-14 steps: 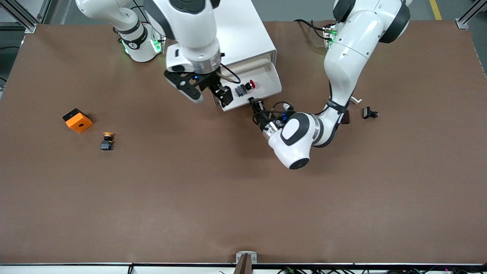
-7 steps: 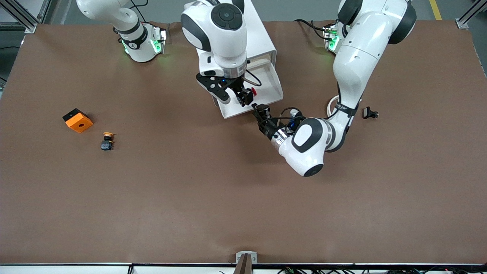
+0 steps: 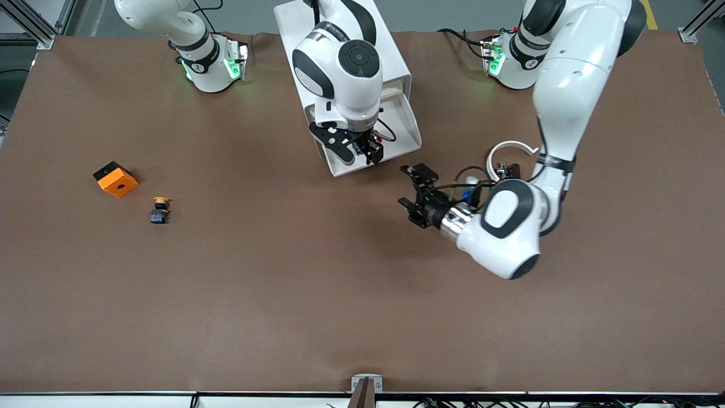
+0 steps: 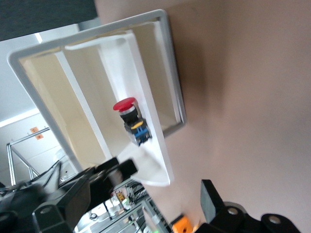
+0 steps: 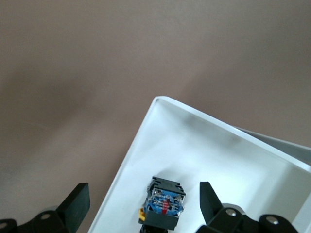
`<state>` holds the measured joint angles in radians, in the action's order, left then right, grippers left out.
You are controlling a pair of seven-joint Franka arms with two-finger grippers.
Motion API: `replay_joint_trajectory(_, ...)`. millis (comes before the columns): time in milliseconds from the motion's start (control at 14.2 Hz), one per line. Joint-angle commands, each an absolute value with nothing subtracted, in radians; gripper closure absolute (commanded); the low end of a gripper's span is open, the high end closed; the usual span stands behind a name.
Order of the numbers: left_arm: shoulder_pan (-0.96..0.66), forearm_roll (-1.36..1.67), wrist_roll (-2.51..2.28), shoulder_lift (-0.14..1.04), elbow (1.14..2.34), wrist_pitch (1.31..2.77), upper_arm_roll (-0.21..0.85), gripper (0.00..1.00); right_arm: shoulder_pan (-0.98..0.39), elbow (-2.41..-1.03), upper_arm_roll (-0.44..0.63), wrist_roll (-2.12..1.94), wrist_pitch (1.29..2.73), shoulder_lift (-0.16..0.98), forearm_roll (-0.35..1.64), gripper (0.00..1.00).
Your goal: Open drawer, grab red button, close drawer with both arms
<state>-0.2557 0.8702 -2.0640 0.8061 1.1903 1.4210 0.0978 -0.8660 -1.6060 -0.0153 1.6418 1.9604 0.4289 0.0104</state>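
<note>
The white cabinet (image 3: 391,56) stands at the back middle of the table, with its lowest drawer (image 3: 405,130) pulled out toward the front camera. My right gripper (image 3: 365,152) is above the drawer and covers the button in the front view. In the right wrist view the right gripper (image 5: 143,206) is open, with the button's blue-black body (image 5: 165,201) lying below its fingers on the drawer floor (image 5: 204,145). My left gripper (image 3: 416,195) is open and empty over the table, nearer the front camera than the drawer. The left wrist view shows the drawer (image 4: 155,141) and the red-capped button (image 4: 130,121).
An orange block (image 3: 115,179) and a yellow-capped button (image 3: 160,209) lie toward the right arm's end of the table. A white ring (image 3: 510,148) and a small dark part (image 3: 512,169) lie by the left arm's forearm.
My right gripper has come over the drawer and dropped toward the button. My left gripper has left the drawer front, drawn back toward the front camera and now stands open.
</note>
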Motion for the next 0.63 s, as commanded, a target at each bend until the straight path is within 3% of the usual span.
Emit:
replay_joint_trajectory(0,-0.180,0.847,-1.941,0.746,1.200,1.407,0.097,0.00,-0.873,-1.653,-0.011,1.657,1.985,0.414,0.032,0.00)
replay_joint_trajectory(422,-0.175,0.603,-1.740,0.683,1.201,1.413,0.100,0.00,-0.891,-1.672,-0.011,1.654,2.019,0.436,0.054,0.00)
replay_joint_trajectory(563,-0.166,0.563,-1.653,0.677,1.200,1.481,0.097,0.00,-0.894,-1.672,-0.011,1.652,2.037,0.443,0.078,0.00)
